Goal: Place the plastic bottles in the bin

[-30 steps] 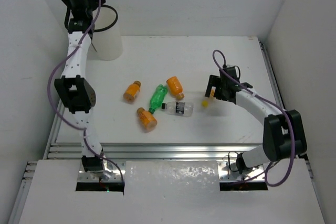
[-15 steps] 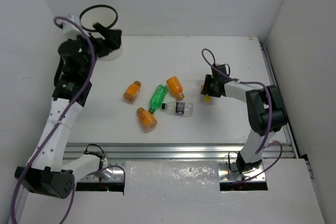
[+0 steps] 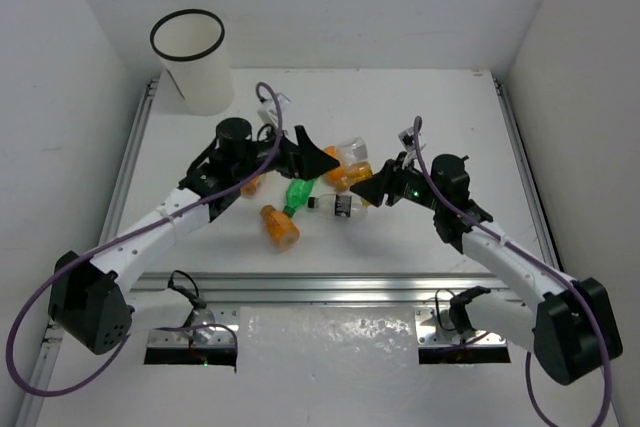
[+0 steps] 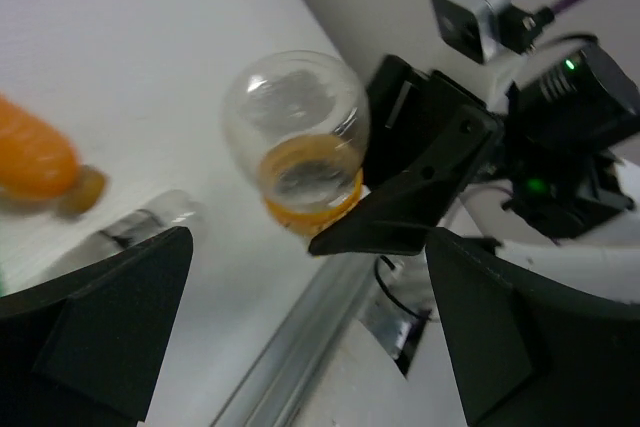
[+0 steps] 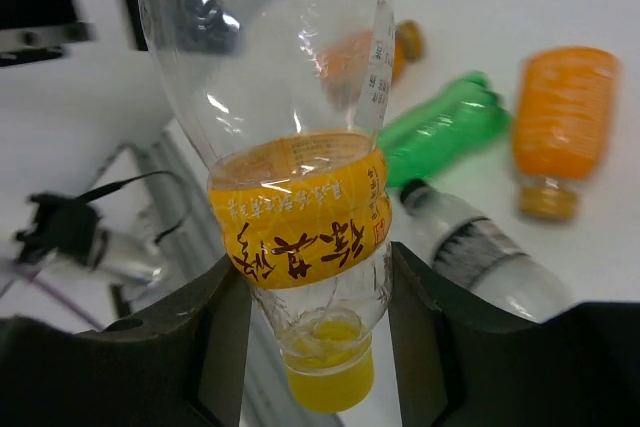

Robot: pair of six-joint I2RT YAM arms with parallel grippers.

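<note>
Right end effector (image 5: 315, 282): you have its two black fingers pinching the yellow-capped bottle (image 5: 290, 147) at the neck, just below an orange printed label band. The bottle is clear, thin-walled plastic with a bulbous body. Its cap is toward the wrist and its rounded base points away. In the top view it is held up over the cluster of loose bottles.

Left end effector (image 4: 305, 247): spread wide, with matte black wedge-shaped fingers. It faces the held bottle's base, close to the right end effector's fingertips.

Lying on the white surface (image 3: 450, 117), near the middle:
- green bottle (image 3: 298, 187): translucent, slim, on its side.
- dark-label bottle (image 3: 338, 207): clear body with a black wrap, its cap end next to the green bottle's lower end.
- near orange bottle (image 3: 280, 228): stubby and opaque, close to the green one's lower end.
- left orange bottle (image 3: 249, 185): partly covered by your left arm.
- far orange bottle (image 5: 560, 122): glossy, with a tan cap, beside the green one.

Bin (image 3: 190, 72): a smooth white cylinder with a thin black rim, upright at the far left corner, well apart from both end effectors and from every bottle.
</note>
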